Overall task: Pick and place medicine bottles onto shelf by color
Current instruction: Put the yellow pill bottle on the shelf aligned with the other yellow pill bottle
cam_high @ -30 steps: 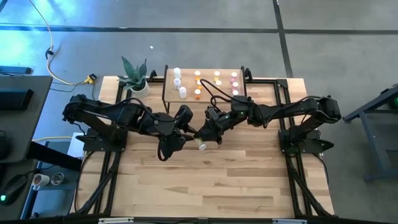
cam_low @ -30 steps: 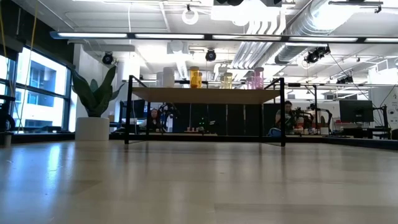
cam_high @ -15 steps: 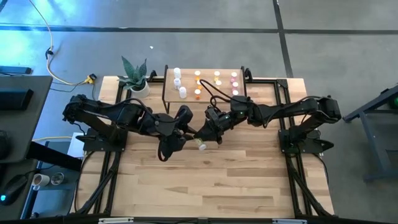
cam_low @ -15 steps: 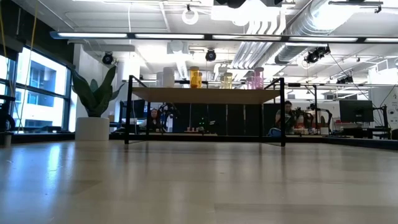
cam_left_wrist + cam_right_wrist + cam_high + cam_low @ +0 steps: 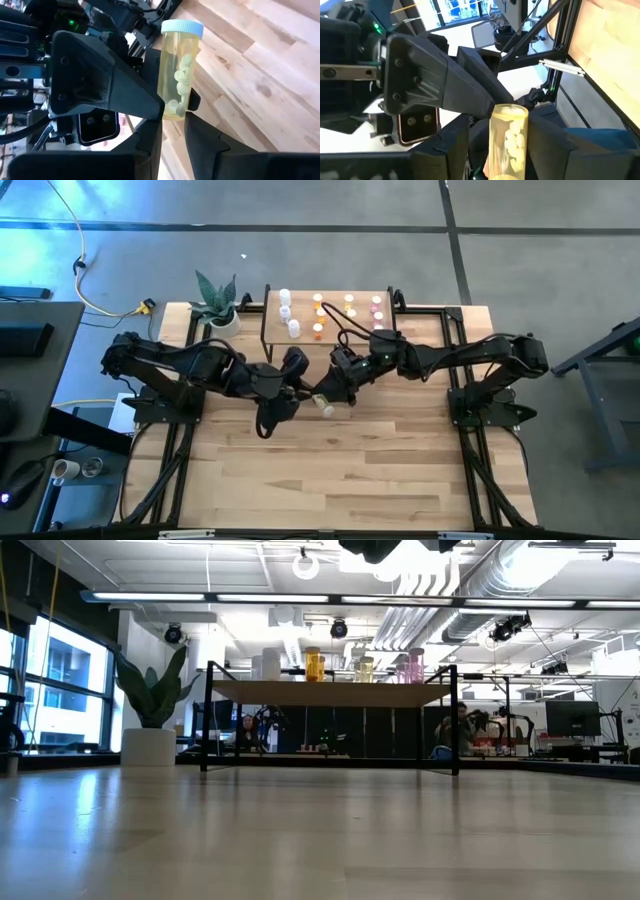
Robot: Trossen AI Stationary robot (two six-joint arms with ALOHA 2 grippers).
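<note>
Above the middle of the table hangs a clear yellow medicine bottle (image 5: 325,404) with a white cap (image 5: 182,27) and pale pills inside. My left gripper (image 5: 174,120) comes from the table's left and is shut on it. My right gripper (image 5: 507,150) comes from the table's right and stands open, one finger on each side of the bottle (image 5: 509,140), with narrow gaps showing. The shelf (image 5: 330,330) stands at the far edge on thin black legs. It carries white bottles (image 5: 287,310) on its left, orange ones (image 5: 320,315) in the middle and pink ones (image 5: 377,315) on its right. My left gripper pinches the bottle's bottom end (image 5: 172,111) between its two fingers. The fingers come from the table's left, slanting down. The bottle sticks out beyond the fingertips with its cap away from them, lifted clear of the table.
A potted plant (image 5: 215,305) stands at the far left, beside the shelf. Bare wooden tabletop (image 5: 330,470) lies toward the near edge. In the low view, people (image 5: 455,730) sit in the room beyond the table.
The yellow bottle has shifted a little toward the table's far edge between the two grippers, still clear of the table. Both arms have stayed in place.
</note>
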